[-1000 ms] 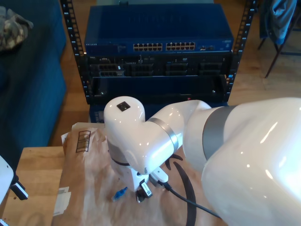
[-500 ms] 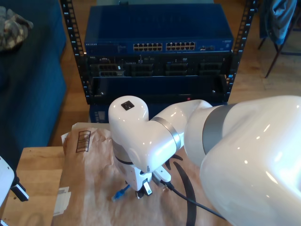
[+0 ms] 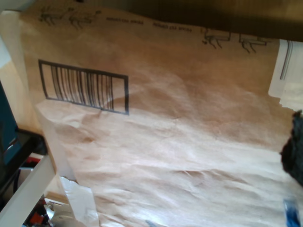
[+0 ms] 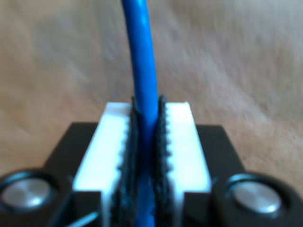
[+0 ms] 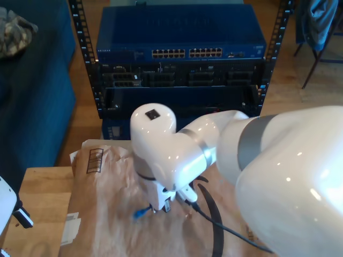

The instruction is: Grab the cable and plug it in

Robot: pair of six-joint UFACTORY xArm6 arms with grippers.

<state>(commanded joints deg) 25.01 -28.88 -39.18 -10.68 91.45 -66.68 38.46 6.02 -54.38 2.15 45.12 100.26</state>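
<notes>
Second wrist view: my second gripper [image 4: 146,142] is clenched on the cable [image 4: 142,71], the bright-blue line pinched between two white fingers [image 4: 182,142] with dark ridged pads. The cable rises straight out of the grip over blurred brown paper.

Exterior view: a big white arm [image 5: 177,155] reaches in from the exterior view's right and points down at a sheet of brown paper [image 5: 102,214] spread on a wooden table [image 5: 43,209]. A short blue end of the cable [image 5: 141,213] pokes out just below the arm's tip, close above the paper. A thick black cable [image 5: 214,225] trails from the arm across the paper. Behind the table stands a rack with a blue network switch [image 5: 179,35], a row of ports along its front.

First wrist view: looks onto the brown paper [image 3: 180,142], creased, with a printed barcode [image 3: 83,86]. A bit of blue [image 3: 291,210] shows at the frame edge. My first gripper's state cannot be told from here.
</notes>
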